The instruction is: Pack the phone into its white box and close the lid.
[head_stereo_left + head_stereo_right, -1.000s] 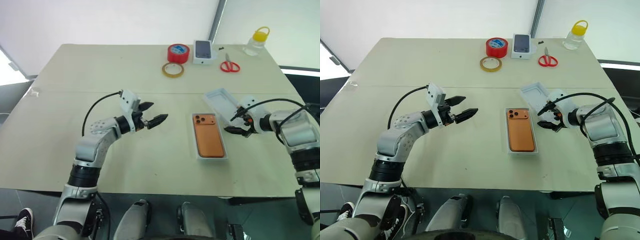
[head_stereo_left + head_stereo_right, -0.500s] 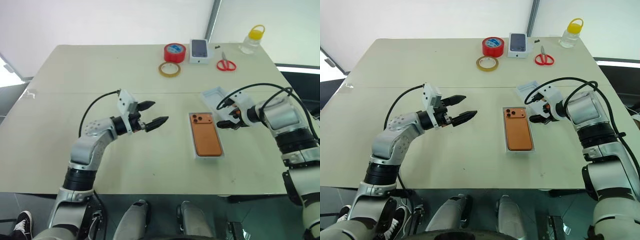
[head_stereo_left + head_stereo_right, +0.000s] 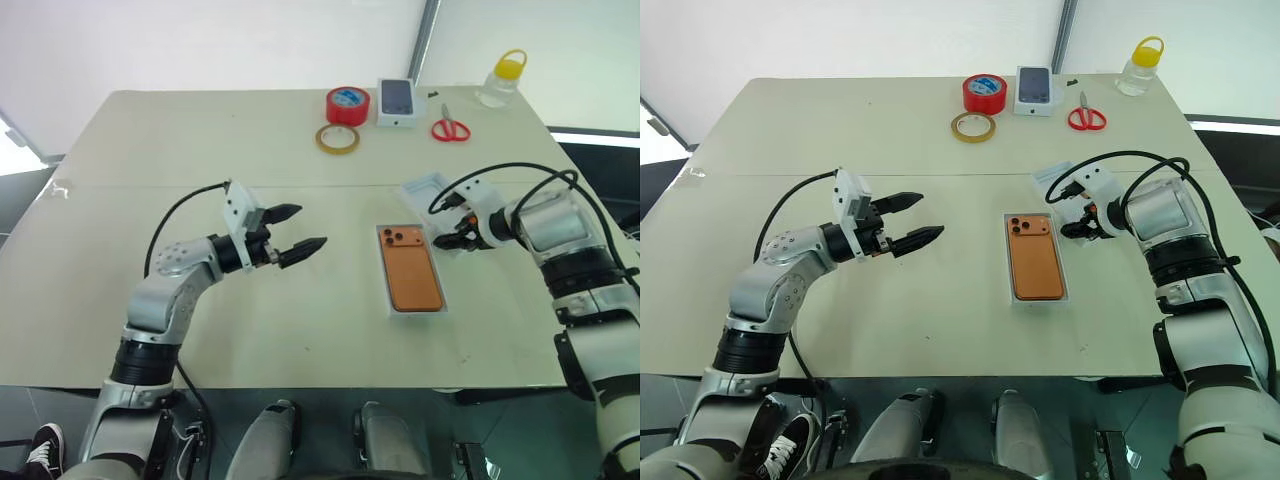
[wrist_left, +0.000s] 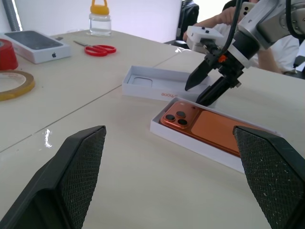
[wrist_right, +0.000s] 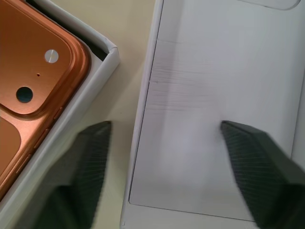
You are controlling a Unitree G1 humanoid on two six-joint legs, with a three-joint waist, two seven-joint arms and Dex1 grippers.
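The right gripper (image 3: 1077,217) points down over the near end of the lid (image 4: 157,84), its two black fingers (image 4: 196,78) parted, one over the lid's white inner floor and the other over the strip of table between the lid and the white box (image 3: 440,303); in the left wrist view the tips stand at the lid's near wall, but contact cannot be confirmed. In the right wrist view the lid's long wall runs between the fingers. The lid lies open side up, just beside the camera-lens end of the box and angled from far left to near right. The phone (image 3: 412,274) lies flat inside the white box, orange back up, its lens cluster at the far end, just beside the right gripper. The left gripper (image 3: 293,232) hovers above the table (image 3: 200,130) well to the left of the box, its fingers spread wide and empty, pointing toward the phone. Along the table's far edge stand a red tape roll (image 3: 346,104), a tan tape ring (image 3: 339,139), a small white carton (image 3: 398,101), red scissors (image 3: 451,129) and a yellow-capped bottle (image 3: 500,80). A seated person (image 4: 267,40) shows behind the right arm.
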